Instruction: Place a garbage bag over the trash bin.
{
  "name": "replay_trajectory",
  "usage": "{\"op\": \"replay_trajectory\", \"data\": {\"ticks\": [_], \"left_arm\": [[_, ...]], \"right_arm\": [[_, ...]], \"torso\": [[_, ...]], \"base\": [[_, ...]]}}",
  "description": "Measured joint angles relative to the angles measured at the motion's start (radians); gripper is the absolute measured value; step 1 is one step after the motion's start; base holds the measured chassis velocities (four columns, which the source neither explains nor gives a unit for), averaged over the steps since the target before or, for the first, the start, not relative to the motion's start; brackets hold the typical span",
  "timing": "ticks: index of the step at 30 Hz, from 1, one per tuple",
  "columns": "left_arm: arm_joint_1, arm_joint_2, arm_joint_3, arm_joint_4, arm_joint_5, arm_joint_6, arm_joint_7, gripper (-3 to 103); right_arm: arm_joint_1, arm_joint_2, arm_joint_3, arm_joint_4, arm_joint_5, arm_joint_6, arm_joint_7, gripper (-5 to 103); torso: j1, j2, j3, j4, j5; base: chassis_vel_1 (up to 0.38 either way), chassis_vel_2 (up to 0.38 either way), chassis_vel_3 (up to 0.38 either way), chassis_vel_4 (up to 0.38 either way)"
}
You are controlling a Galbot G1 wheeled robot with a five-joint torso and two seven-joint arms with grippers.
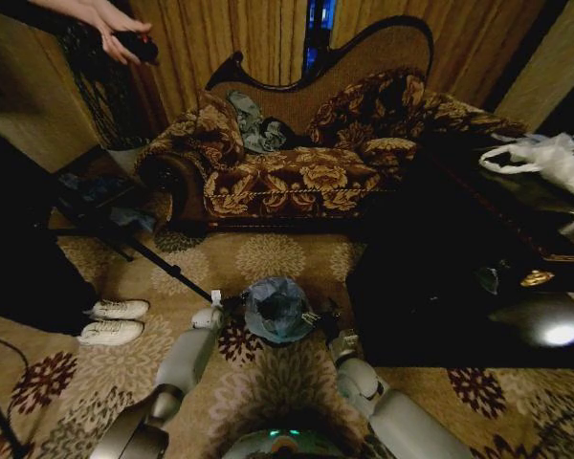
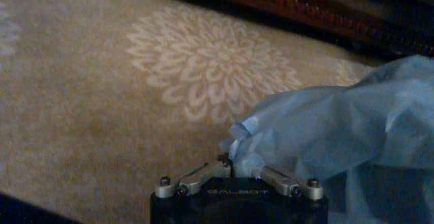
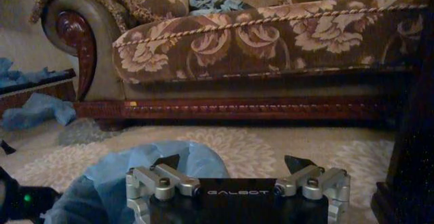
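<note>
Sitting on carpet between both arms: trash bin [image 1: 278, 330], garbage bag [image 1: 276, 308] draped over it. Left gripper [image 2: 229, 159] pinches bag edge at left side; right gripper [image 3: 233, 164] spread wide, empty, at right side.

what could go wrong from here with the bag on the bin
The left pincer is shut on the edge of the garbage bag, so the thin film could tear or slip free if pulled. The right pincer is open beside the bag, leaving that side loose. The bag looks bunched over the trash bin, so it may not seat on the rim.
</note>
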Motion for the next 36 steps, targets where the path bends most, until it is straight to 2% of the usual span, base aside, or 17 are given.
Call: {"op": "replay_trajectory", "data": {"ticks": [7, 10, 12, 14, 17, 18, 20, 21, 22, 24, 26, 30, 31, 33, 34, 35, 36], "left_arm": [[-0.004, -0.002, 0.002, 0.029, -0.002, -0.005, 0.025, 0], [0.003, 0.001, 0.000, 0.021, -0.003, 0.010, 0.037, -1], [0.021, 0.006, -0.006, -0.004, -0.010, 0.022, 0.034, 10], [0.031, 0.007, -0.013, -0.018, -0.013, 0.017, 0.028, 10], [0.102, 0.021, -0.062, -0.126, -0.031, 0.008, 0.018, 26], [0.102, 0.021, -0.062, -0.126, -0.031, 0.008, 0.018, 26], [0.154, 0.024, -0.109, -0.206, -0.033, 0.010, 0.027, 36], [0.154, 0.024, -0.109, -0.206, -0.033, 0.010, 0.027, 36], [0.180, 0.027, -0.131, -0.245, -0.038, 0.017, 0.033, 42], [0.219, 0.033, -0.155, -0.295, -0.051, 0.013, 0.038, 53], [0.234, 0.036, -0.168, -0.314, -0.053, 0.011, 0.046, 53], [0.320, 0.037, -0.260, -0.448, -0.077, 0.021, 0.049, 75], [0.320, 0.037, -0.260, -0.448, -0.077, 0.021, 0.049, 75], [0.370, 0.037, -0.299, -0.531, -0.096, 0.039, 0.027, 86], [0.391, 0.037, -0.311, -0.574, -0.107, 0.046, 0.017, 86], [0.391, 0.037, -0.311, -0.574, -0.107, 0.046, 0.017, 86], [0.409, 0.037, -0.321, -0.629, -0.128, 0.061, -0.009, 96]], "right_arm": [[0.000, -0.004, 0.000, 0.029, 0.004, -0.004, 0.004, 100], [0.000, -0.007, 0.000, 0.053, 0.016, -0.010, 0.009, 100], [0.004, -0.009, -0.002, 0.093, 0.044, -0.026, 0.020, 100], [0.005, -0.010, -0.003, 0.108, 0.055, -0.033, 0.025, 100], [0.008, -0.007, -0.010, 0.144, 0.089, -0.052, 0.034, 100], [0.008, -0.007, -0.010, 0.144, 0.089, -0.052, 0.034, 100], [0.007, -0.004, -0.010, 0.146, 0.090, -0.054, 0.040, 100], [0.007, -0.004, -0.010, 0.146, 0.090, -0.054, 0.040, 100], [0.006, -0.003, -0.010, 0.146, 0.087, -0.054, 0.040, 102], [0.003, -0.003, -0.009, 0.148, 0.085, -0.054, 0.042, 100], [0.002, -0.004, -0.010, 0.156, 0.087, -0.055, 0.043, 100], [0.009, -0.003, -0.024, 0.200, 0.113, -0.071, 0.048, 100], [0.009, -0.003, -0.024, 0.200, 0.113, -0.071, 0.048, 100], [0.023, 0.009, -0.035, 0.203, 0.130, -0.078, 0.050, 93], [0.028, 0.016, -0.038, 0.201, 0.136, -0.080, 0.050, 88], [0.028, 0.016, -0.038, 0.201, 0.136, -0.080, 0.050, 88], [0.028, 0.022, -0.040, 0.201, 0.141, -0.081, 0.052, 83]], "torso": [[0.000, 0.000, 0.000, -0.0001, 0.0000], [0.000, 0.000, 0.000, -0.0002, 0.0000], [0.000, 0.000, 0.000, 0.0000, 0.0000], [0.000, 0.000, 0.000, -0.0001, 0.0000], [0.000, 0.000, 0.000, 0.0000, 0.0000], [0.000, 0.000, 0.000, 0.0000, 0.0000], [0.000, 0.000, 0.000, 0.0001, 0.0000], [0.000, 0.000, 0.000, 0.0001, 0.0000], [0.000, 0.000, 0.000, 0.0001, 0.0000], [0.000, 0.000, 0.000, 0.0000, 0.0000], [0.000, 0.000, 0.000, 0.0000, 0.0000], [0.000, 0.000, 0.000, -0.0001, 0.0000], [0.000, 0.000, 0.000, -0.0001, 0.0000], [0.000, 0.000, 0.000, 0.0001, -0.0002], [0.000, 0.000, 0.000, 0.0003, 0.0000], [0.000, 0.000, 0.000, 0.0003, 0.0000], [0.000, 0.000, 0.000, 0.0004, 0.0001]], "base": [[0.000, 0.000, 0.000, 0.000], [0.000, 0.000, 0.000, 0.000], [0.000, 0.000, 0.000, 0.000], [0.000, 0.000, 0.000, 0.000], [0.000, 0.000, 0.000, 0.000], [0.000, 0.000, 0.000, 0.000], [0.000, 0.000, 0.000, 0.000], [0.000, 0.000, 0.000, 0.000], [0.000, 0.000, 0.000, 0.000], [0.000, 0.000, 0.000, 0.000], [0.000, 0.000, 0.000, 0.000], [0.000, 0.000, 0.000, 0.000], [0.000, 0.000, 0.000, 0.000], [0.000, 0.000, 0.000, 0.000], [0.000, 0.000, 0.000, 0.000], [0.000, 0.000, 0.000, 0.000], [0.000, 0.000, 0.000, 0.000]]}}
